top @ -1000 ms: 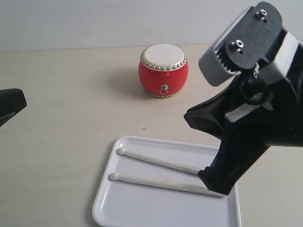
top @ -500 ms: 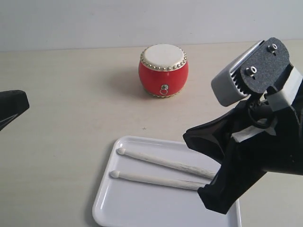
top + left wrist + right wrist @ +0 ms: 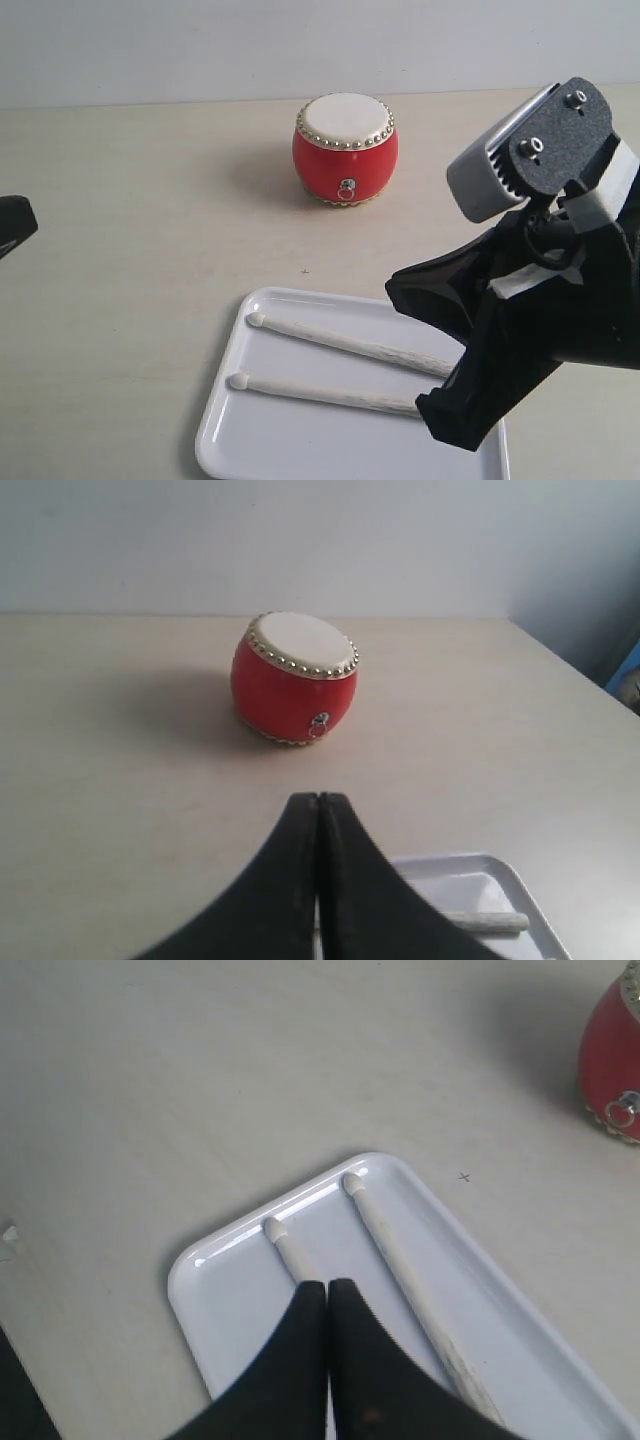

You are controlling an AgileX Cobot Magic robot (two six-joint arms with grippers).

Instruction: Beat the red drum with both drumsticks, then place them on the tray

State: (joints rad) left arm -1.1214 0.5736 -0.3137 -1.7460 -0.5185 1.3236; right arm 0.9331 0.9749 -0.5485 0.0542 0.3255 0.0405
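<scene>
— Lowered a little since a second ago, the right gripper [image 3: 327,1285] is hanging over the tray [image 3: 210,430], its fingers pressed together on nothing.
— And the left gripper [image 3: 318,798]?
— Also pinched closed and empty, drawing back to the left.
— The drumsticks [image 3: 340,342]?
— Both are lying side by side in the tray, the nearer one slightly shifted, well apart from the red drum [image 3: 345,150]. They are looking light, stiff and apt to roll. Any regrasp is best taken near the butt end.

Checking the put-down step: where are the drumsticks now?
In the exterior view both drumsticks lie side by side in the tray, lower centre, with the red drum beyond.
</scene>
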